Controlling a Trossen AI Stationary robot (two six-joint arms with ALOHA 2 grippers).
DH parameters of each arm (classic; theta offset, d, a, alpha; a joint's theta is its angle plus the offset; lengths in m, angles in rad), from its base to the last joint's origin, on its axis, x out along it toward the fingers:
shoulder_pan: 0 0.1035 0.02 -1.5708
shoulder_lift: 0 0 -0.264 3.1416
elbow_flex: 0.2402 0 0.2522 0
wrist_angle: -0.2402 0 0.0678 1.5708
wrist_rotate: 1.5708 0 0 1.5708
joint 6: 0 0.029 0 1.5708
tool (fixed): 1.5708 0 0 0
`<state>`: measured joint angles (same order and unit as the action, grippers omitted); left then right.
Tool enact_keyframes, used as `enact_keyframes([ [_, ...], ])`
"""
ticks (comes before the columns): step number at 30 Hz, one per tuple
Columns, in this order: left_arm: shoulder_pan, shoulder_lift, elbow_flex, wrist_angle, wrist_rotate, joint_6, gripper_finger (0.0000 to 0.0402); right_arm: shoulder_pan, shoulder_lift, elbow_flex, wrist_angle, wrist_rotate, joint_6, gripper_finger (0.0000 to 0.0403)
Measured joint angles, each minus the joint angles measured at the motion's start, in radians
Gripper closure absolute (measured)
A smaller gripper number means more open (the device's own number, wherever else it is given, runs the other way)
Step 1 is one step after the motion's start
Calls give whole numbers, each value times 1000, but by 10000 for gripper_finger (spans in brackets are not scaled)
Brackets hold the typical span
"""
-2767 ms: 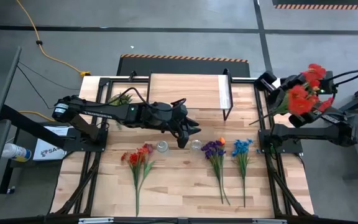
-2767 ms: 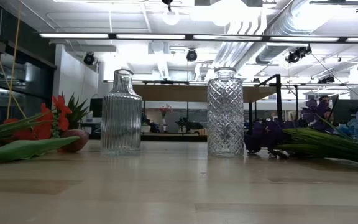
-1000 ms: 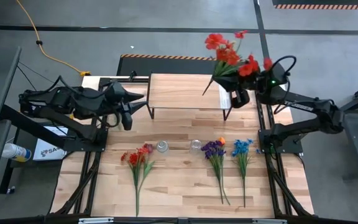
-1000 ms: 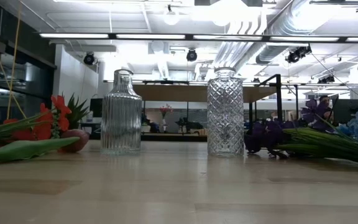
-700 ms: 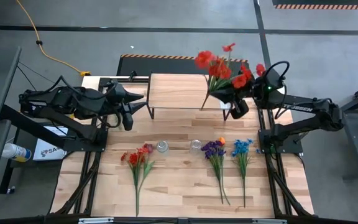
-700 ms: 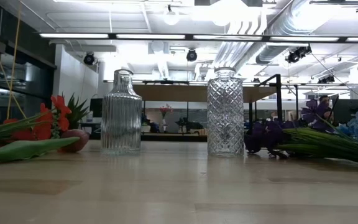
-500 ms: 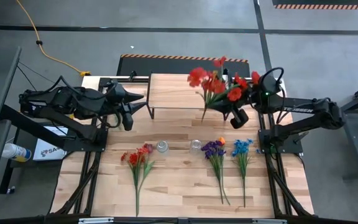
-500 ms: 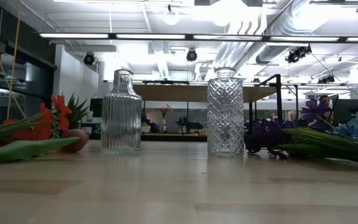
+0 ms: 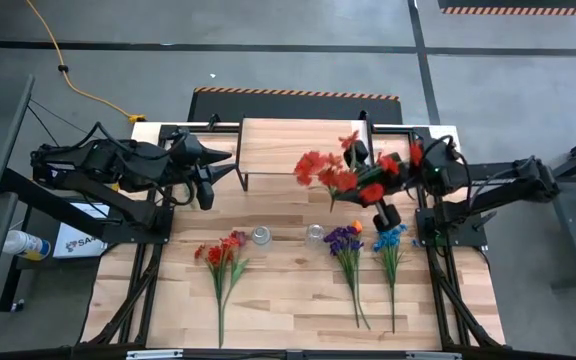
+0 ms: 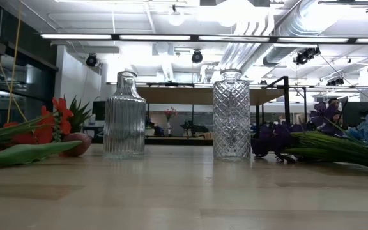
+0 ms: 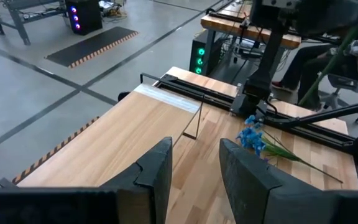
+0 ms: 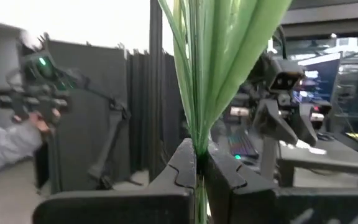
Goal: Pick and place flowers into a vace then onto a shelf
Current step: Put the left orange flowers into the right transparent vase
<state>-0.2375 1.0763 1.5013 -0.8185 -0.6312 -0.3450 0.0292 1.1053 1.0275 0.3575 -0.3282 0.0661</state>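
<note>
Red blooms [image 9: 340,172] on green stems [image 12: 211,74] top a dark gripper [image 12: 199,167]. On the pale plank table [image 9: 288,300] lie a red-and-orange bunch [image 9: 222,250], a purple bunch with one orange bloom [image 9: 345,240], and a blue bunch [image 9: 389,238]. Two clear glass vases: one ribbed [image 10: 124,115], one diamond-cut [image 10: 230,115]. The light-wood shelf [image 9: 298,146] has dark legs; a yellow cable [image 9: 68,75] crosses the grey floor.

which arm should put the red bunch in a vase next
Right. The right hand already grips the red flowers by their stems, high above the table. The left hand sits open by the shelf, holding nothing.
</note>
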Motion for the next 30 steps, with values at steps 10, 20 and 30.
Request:
enact_keyframes([
  [10,0,0,0,0,4,0,236,80,0,-1,-105,193,-69,399],
  [20,0,0,0,0,22,-3,236,155,-23,-7,-223,391,-64,400],
  [30,0,0,0,0,22,2,236,266,-78,-134,-151,673,-22,401],
])
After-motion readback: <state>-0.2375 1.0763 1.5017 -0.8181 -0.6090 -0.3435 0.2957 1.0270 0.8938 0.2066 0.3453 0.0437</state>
